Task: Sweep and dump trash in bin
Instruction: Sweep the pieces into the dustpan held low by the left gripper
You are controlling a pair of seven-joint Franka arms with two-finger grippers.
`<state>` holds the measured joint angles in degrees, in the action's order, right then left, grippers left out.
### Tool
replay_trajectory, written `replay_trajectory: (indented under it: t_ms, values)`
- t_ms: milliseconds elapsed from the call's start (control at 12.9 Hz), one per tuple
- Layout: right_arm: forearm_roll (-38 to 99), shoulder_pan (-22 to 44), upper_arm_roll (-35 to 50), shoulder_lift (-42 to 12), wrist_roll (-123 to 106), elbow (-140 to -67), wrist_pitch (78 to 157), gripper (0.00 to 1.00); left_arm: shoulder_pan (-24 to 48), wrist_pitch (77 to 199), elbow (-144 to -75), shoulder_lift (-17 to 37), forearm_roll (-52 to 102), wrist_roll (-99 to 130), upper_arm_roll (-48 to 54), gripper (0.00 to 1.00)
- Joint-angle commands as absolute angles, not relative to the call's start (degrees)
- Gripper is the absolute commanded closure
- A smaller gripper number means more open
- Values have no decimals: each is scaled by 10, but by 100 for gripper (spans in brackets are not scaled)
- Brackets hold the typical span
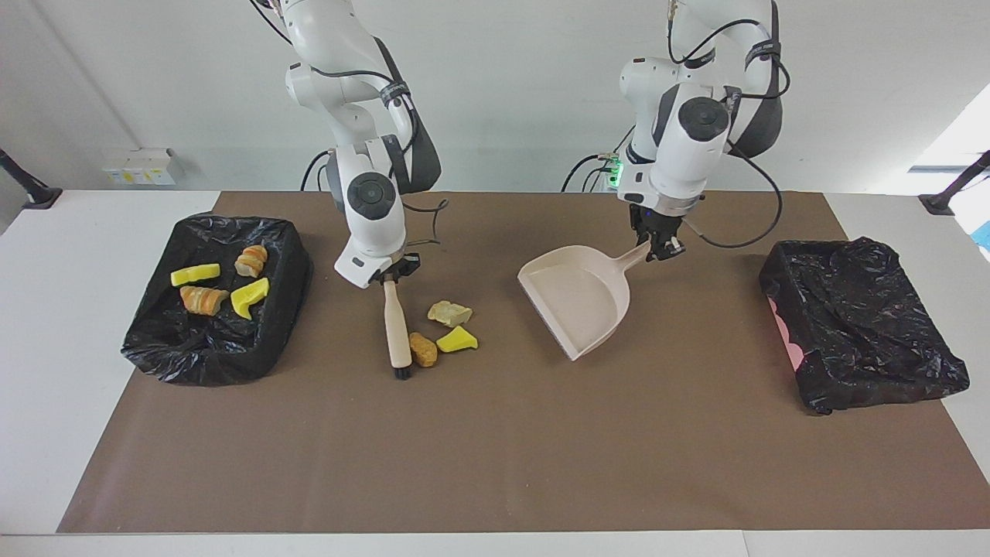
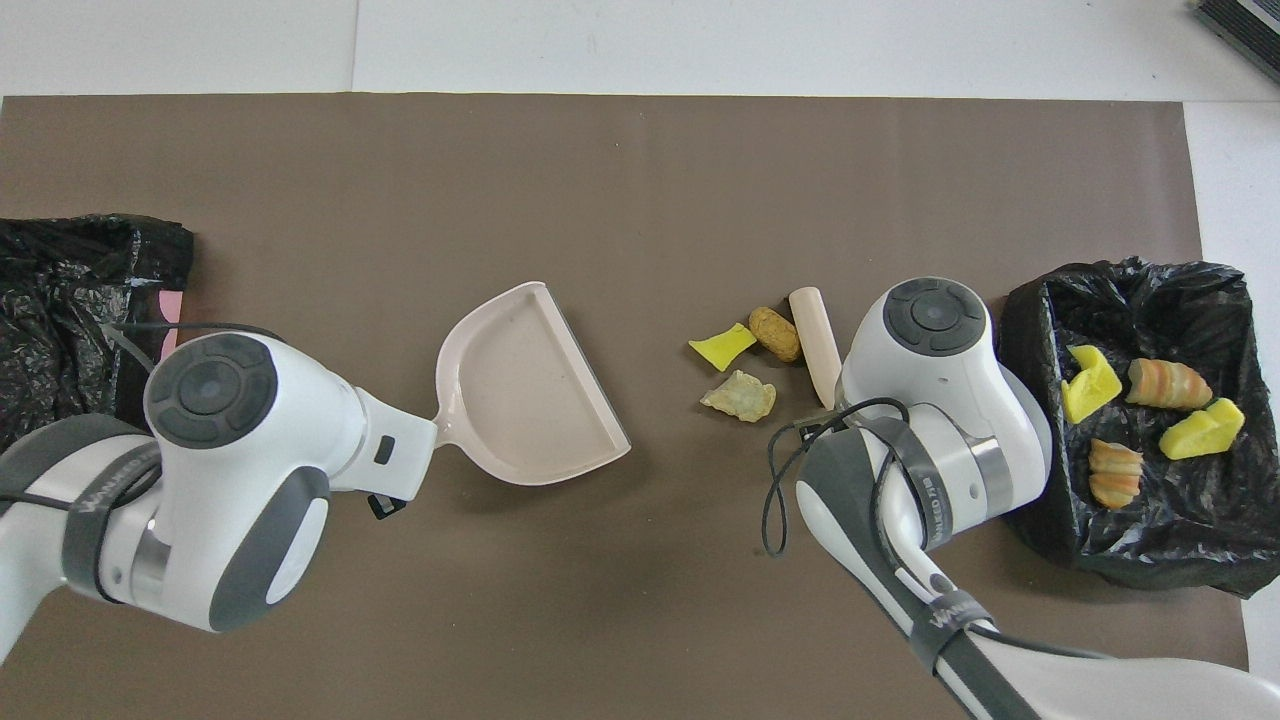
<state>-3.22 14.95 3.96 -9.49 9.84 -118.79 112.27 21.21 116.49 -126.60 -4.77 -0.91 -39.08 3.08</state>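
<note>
Clamped in the right gripper [image 1: 391, 276], pinching its handle, the beige black-bristled brush [image 1: 397, 329] is pressed against a brown lump of trash [image 1: 422, 349] mid-mat, beside two scraps. The beige plastic dustpan [image 1: 580, 303] is gripped by the left gripper [image 1: 657, 246]. Four scraps are seen in the black-lined bin [image 1: 158, 352].

Smooth, faintly glossy beige plastic dustpan [image 1: 582, 303]; brush [image 1: 397, 329] with a matt pale handle and black bristles; crinkled, shiny black plastic bin liners [image 1: 209, 309]; matt brown paper-like table cover [image 1: 495, 449]; spongy yellow and crusty bread-like trash [image 1: 445, 329].
</note>
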Motion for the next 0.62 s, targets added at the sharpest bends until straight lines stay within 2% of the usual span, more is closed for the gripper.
replay_trajectory:
  t_ms: [0, 155, 542]
  values:
    - [-12, 164, 41, -92, 111, -1208, 1133, 100, 250, 1205, -1284, -40, -21, -327, 22, 100]
    - [2, 181, 41, -96, 111, -1208, 1140, 100, 274, 1211, -1286, -26, -21, -320, 21, 100]
    - [38, 226, 41, -115, 124, -1200, 1155, 100, 266, 1230, -1296, -25, -21, -316, 21, 100]
